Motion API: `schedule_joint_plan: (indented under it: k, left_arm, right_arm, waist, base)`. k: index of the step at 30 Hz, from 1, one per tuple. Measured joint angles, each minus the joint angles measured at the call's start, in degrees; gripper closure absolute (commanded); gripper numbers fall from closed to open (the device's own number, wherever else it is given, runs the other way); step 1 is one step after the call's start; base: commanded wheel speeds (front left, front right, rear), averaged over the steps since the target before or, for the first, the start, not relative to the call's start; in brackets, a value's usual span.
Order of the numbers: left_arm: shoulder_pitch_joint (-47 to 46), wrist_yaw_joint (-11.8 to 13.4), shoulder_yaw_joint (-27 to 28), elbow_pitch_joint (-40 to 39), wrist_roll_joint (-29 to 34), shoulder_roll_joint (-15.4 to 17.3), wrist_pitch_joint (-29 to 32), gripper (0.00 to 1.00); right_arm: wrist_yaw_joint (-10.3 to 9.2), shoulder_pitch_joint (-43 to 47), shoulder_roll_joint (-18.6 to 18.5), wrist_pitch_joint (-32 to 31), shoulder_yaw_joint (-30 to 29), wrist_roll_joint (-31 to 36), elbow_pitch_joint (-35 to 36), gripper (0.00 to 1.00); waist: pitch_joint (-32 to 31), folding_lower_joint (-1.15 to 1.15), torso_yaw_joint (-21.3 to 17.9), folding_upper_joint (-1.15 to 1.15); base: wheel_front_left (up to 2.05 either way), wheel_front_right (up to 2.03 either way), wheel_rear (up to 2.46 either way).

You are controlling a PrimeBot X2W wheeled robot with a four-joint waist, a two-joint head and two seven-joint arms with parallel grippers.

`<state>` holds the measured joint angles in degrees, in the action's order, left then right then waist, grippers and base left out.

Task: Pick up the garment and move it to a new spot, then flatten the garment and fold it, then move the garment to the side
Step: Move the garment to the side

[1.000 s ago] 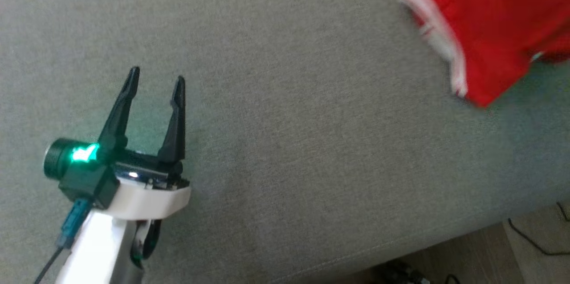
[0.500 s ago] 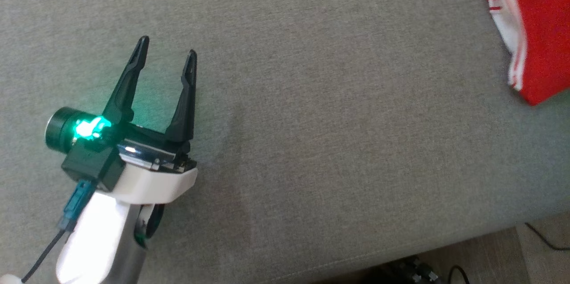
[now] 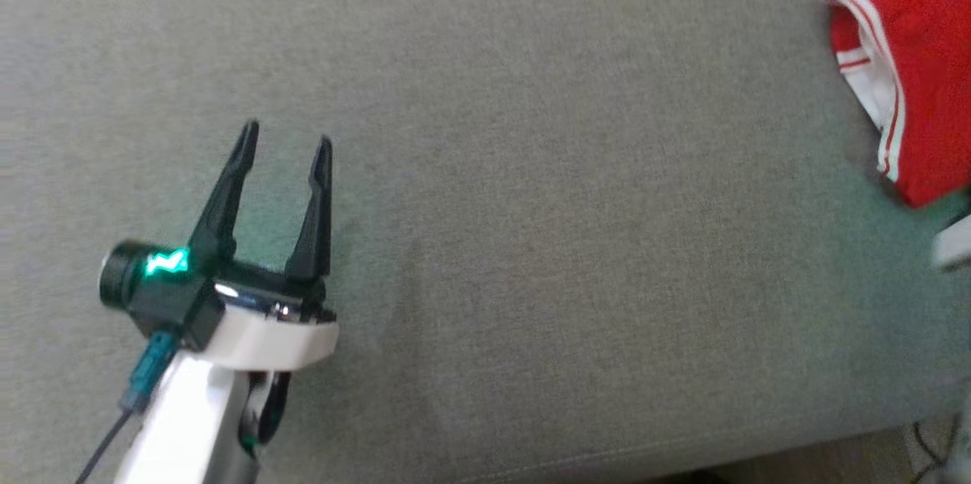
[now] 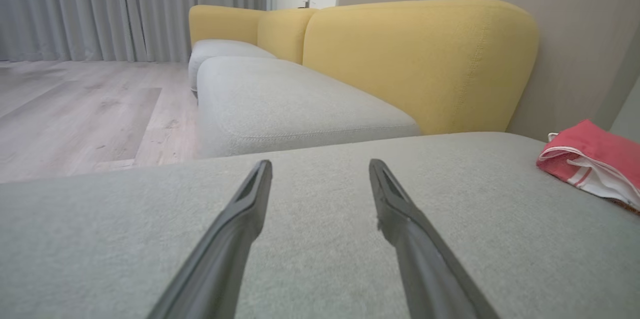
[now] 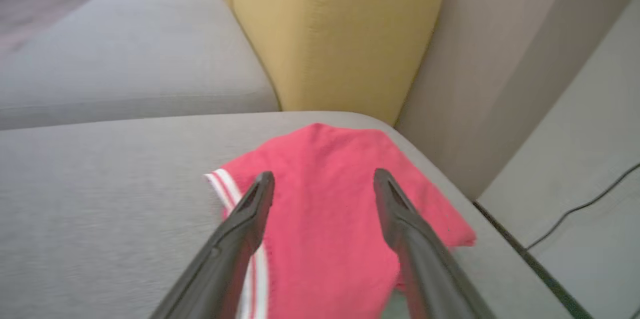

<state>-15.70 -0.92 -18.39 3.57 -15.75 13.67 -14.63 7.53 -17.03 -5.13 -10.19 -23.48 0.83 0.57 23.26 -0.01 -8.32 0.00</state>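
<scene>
Right end effector (image 5: 324, 173) splayed wide, hovering over garment (image 5: 325, 229).

Red garment (image 3: 922, 74) w/ white-striped trim, folded, lies flat at cushion's (image 3: 531, 203) back-right corner, nr edge.

Garment (image 5: 330, 199): I can read no print or label.
Sofa cushion (image 3: 531, 165): I can read no tag.

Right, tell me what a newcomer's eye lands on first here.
The red garment with white trim, lying at the far right of the grey cushion, stands out most; the open right gripper frames it in its wrist view. Next comes the green light glowing beside the open left gripper at lower left.
</scene>
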Motion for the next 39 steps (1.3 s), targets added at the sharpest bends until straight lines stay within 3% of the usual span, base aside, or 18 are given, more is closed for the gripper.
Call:
schedule_joint_plan:
  k: [8,15,22,39]
  left_arm:
    - [3.8,1.8,2.1,3.1,-1.9,-0.9,0.0,0.00]
    - [7.2,3.3,4.2,4.8,-3.4,-1.3,-0.1,0.00]
    - [11.8,4.0,5.1,4.9,-3.4,-0.8,-0.1,0.00]
    - [20.8,6.4,3.3,4.4,-3.4,-0.4,2.5,0.00]
  right_arm:
    - [0.00,8.5,2.3,8.8,14.8,-4.1,1.5,0.00]
    - [0.00,9.3,2.5,13.7,20.8,-6.5,-1.3,0.00]
    - [0.00,15.9,2.5,14.7,23.2,-9.3,-0.9,0.00]
    - [0.00,27.0,2.5,12.0,24.8,-11.6,3.8,0.00]
  waist:
    - [-5.6,-0.01,4.0,0.00]
    - [-10.3,0.00,7.9,0.00]
    - [-14.5,0.00,9.6,0.00]
    - [-22.4,0.00,8.1,0.00]
  base:
    - [0.00,0.00,0.00]
    - [0.00,0.00,0.00]
    - [0.00,0.00,0.00]
    - [0.00,0.00,0.00]
